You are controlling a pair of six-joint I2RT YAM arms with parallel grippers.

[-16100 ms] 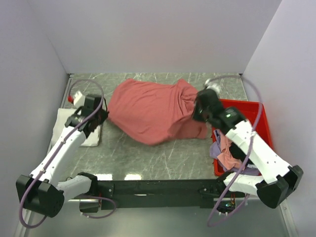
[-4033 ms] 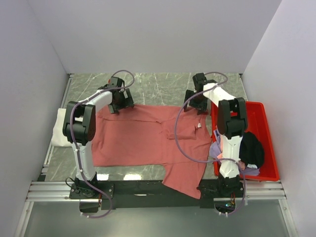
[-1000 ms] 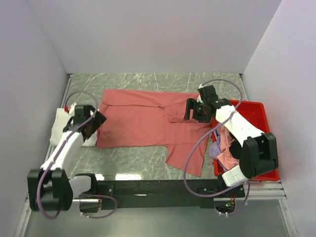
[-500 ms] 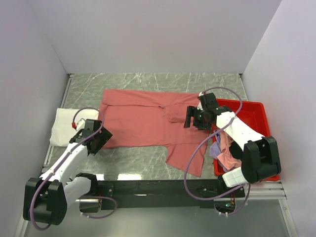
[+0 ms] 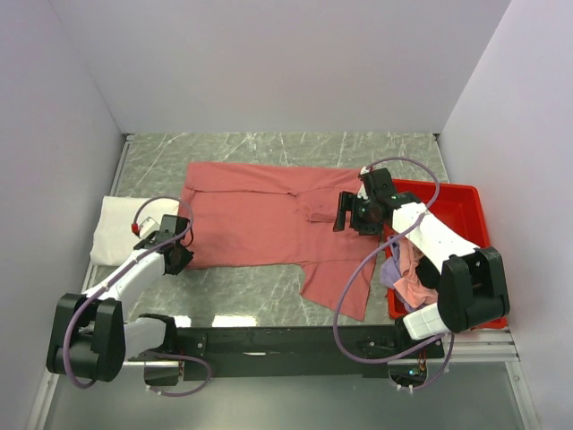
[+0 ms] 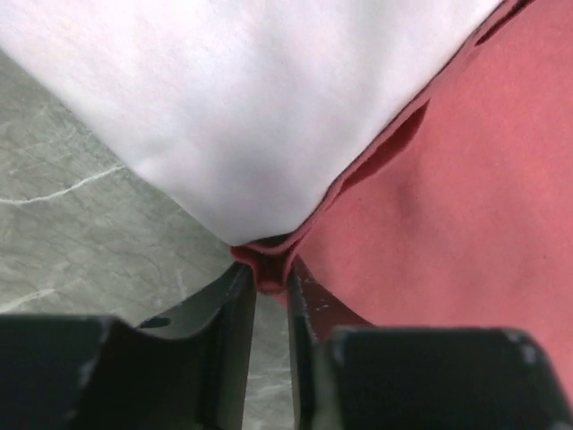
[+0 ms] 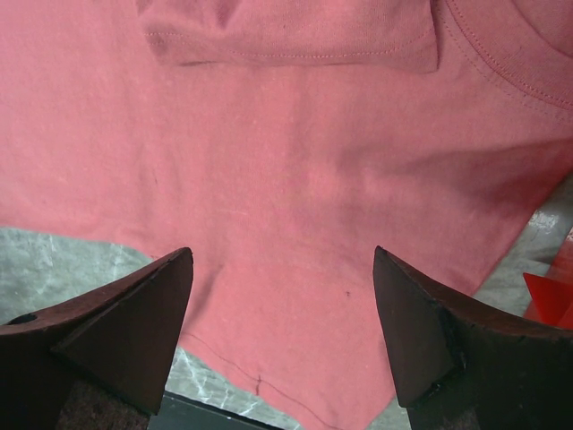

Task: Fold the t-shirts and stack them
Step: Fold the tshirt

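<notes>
We are looking at the dusty red t-shirt lying spread flat on the counter left of the red tray, its nearest edge just beside the tray wall. Our left tool is pinching the shirt's hem at the near corner farthest from the tray, jaws nearly closed on the fold, just beside the white t-shirt. Our right tool is hovering wide open over the shirt, close to the tray, gripping nothing. Inside the tray, pink and lavender t-shirts are lying heaped.

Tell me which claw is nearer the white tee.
Left. The left claw is right at the white tee's corner, pinching the red tee's edge beside it. The right claw hangs open over the red tee's other side, by the tray.
</notes>
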